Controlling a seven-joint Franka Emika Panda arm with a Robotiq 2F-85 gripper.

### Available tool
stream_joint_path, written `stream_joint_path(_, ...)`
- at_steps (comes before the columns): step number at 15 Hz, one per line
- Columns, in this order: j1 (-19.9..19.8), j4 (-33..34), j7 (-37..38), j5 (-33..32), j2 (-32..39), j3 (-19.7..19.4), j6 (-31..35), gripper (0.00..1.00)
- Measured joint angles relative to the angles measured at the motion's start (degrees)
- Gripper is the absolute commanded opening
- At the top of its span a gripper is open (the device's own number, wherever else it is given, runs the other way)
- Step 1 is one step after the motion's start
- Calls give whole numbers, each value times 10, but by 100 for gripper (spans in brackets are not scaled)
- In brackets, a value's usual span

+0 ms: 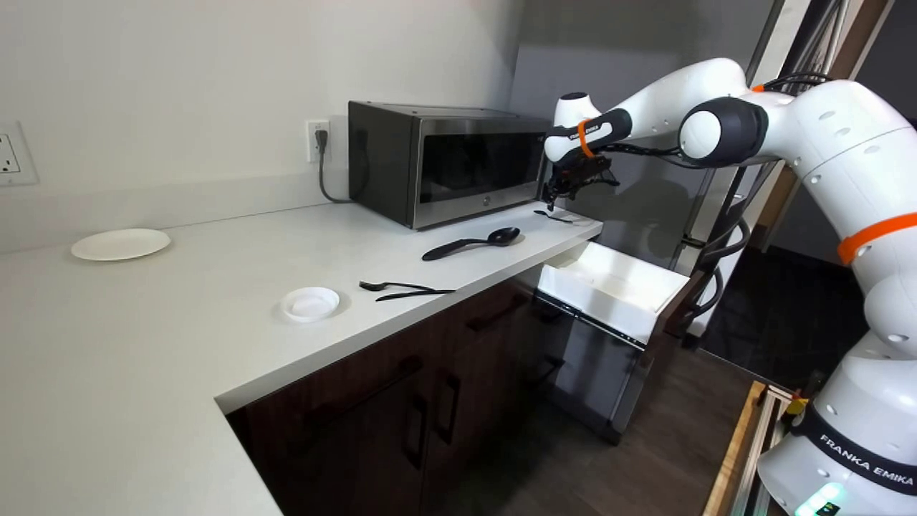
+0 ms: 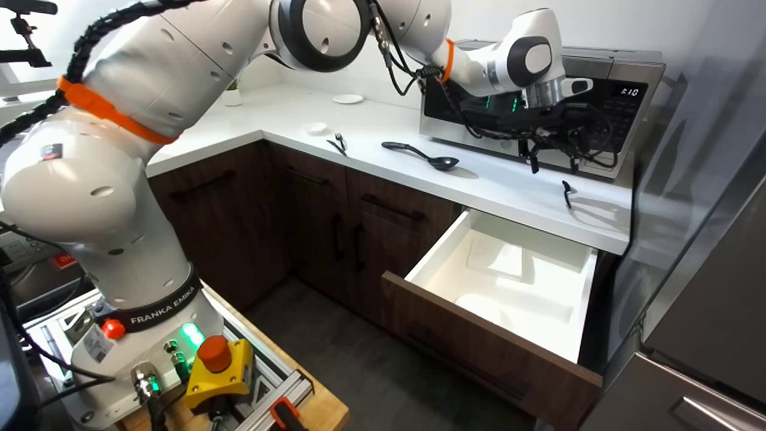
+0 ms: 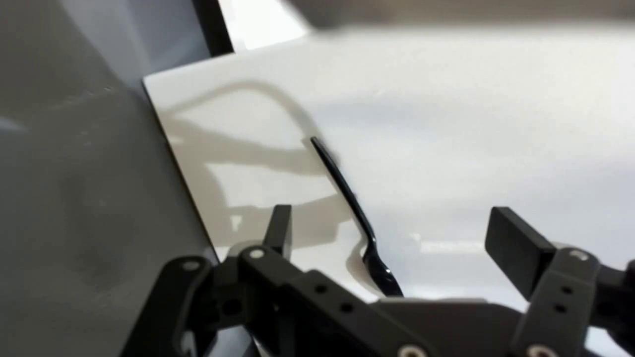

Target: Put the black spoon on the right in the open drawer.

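Glossy white, rounded shells (image 2: 191, 60) cover the Franka Emika Panda arm (image 1: 856, 161), pocked with shallow oval recesses (image 2: 103, 190); a black joint ring (image 2: 291, 33) frames a pale round cap (image 2: 332, 25); orange straps (image 1: 877, 234) circle the arm, and a black, ribbed cable sleeve (image 2: 81, 55) runs alongside. The black base collar (image 2: 161, 306) reads FRANKA EMIKA in white above a glowing green light (image 2: 192, 335); the black Robotiq gripper (image 3: 397, 238) has block-like fingertips (image 3: 518, 250), pale round screw heads (image 3: 256, 253) and dark holes (image 3: 347, 307).

Both exterior views look down on counter (image 1: 208, 315) and open drawer (image 2: 497, 353) from well back—the wrist view down, close.
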Motion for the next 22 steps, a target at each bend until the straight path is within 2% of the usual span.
stream_joint_path(4,-13,5,17,15,38,13,119,100)
stream_joint_path(7,-13,17,32,15,53,13,167,100)
stream_joint_path(17,-12,30,37,4,63,0,170,100)
stream_joint_path(22,0,59,50,-33,91,-37,170,100)
